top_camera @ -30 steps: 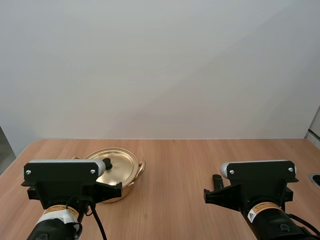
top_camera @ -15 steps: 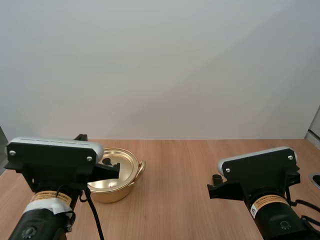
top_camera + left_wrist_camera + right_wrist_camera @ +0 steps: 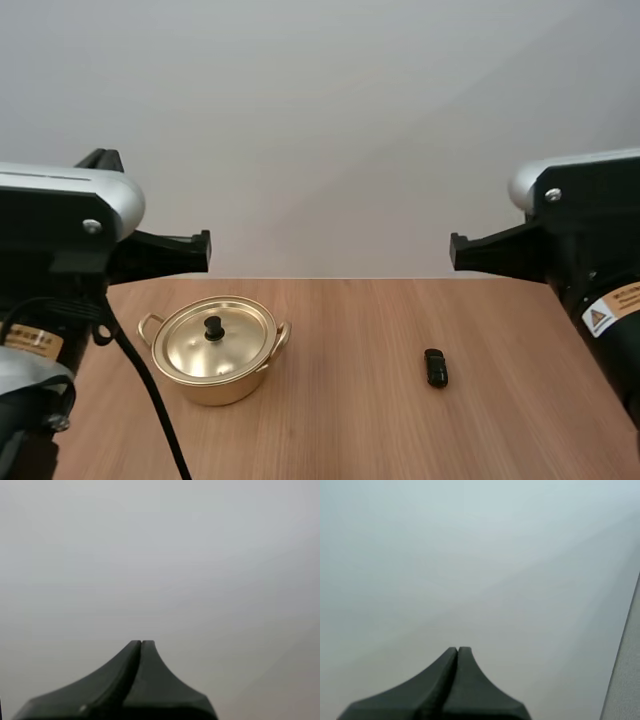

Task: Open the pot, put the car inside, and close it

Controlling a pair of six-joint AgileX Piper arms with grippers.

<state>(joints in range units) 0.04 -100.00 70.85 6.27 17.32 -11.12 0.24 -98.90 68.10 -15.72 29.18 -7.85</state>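
A golden pot (image 3: pixel 215 352) stands on the wooden table (image 3: pixel 340 420), left of the middle, with its lid (image 3: pixel 212 338) on; a black knob (image 3: pixel 213 326) tops the lid. A small black toy car (image 3: pixel 435 367) lies on the table to the pot's right, well apart from it. My left arm (image 3: pixel 60 225) is raised high above the table's left side and my right arm (image 3: pixel 585 225) high above its right side. In the left wrist view my left gripper (image 3: pixel 141 643) is shut on nothing, facing a plain wall. My right gripper (image 3: pixel 457 649) is likewise shut on nothing.
A plain pale wall (image 3: pixel 330 140) rises behind the table's far edge. Bare wood lies between the pot and the car and in front of both.
Both arms have risen from just above the table to high up at the sides. The pot and the car, partly hidden before, now show in full and have not moved.
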